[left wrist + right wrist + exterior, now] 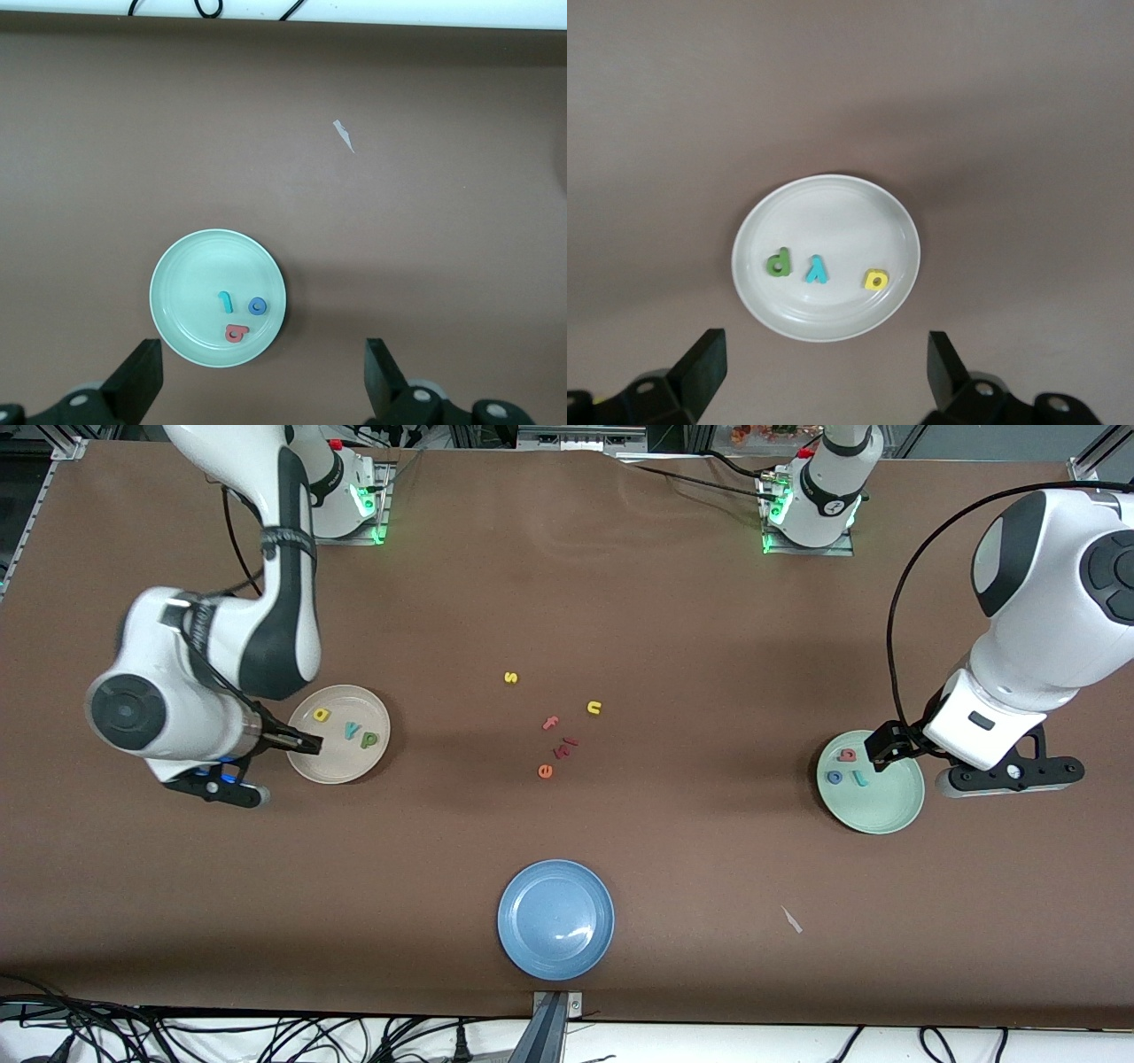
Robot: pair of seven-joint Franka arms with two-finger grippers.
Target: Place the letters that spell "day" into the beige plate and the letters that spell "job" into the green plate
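Observation:
The beige plate [341, 766] [833, 212] holds a yellow a [321, 714] [875, 280], a teal y [352, 731] [818, 269] and a green d [368, 739] [779, 262]. My right gripper [301, 741] [824, 363] hangs open and empty over that plate's rim. The green plate [877, 806] [190, 283] holds a pinkish-red b [848, 755] [236, 333], a blue o [834, 777] [258, 306] and a teal j [858, 779] [226, 302]. Above its rim my left gripper [886, 748] [261, 376] is open, holding nothing.
A blue plate [555, 919] sits near the front edge. Loose letters lie mid-table: yellow s [510, 677], yellow u [594, 708], pink f [550, 723], a red letter [565, 746], orange e [545, 771]. A white scrap [791, 919] [344, 135] lies nearer the front camera than the green plate.

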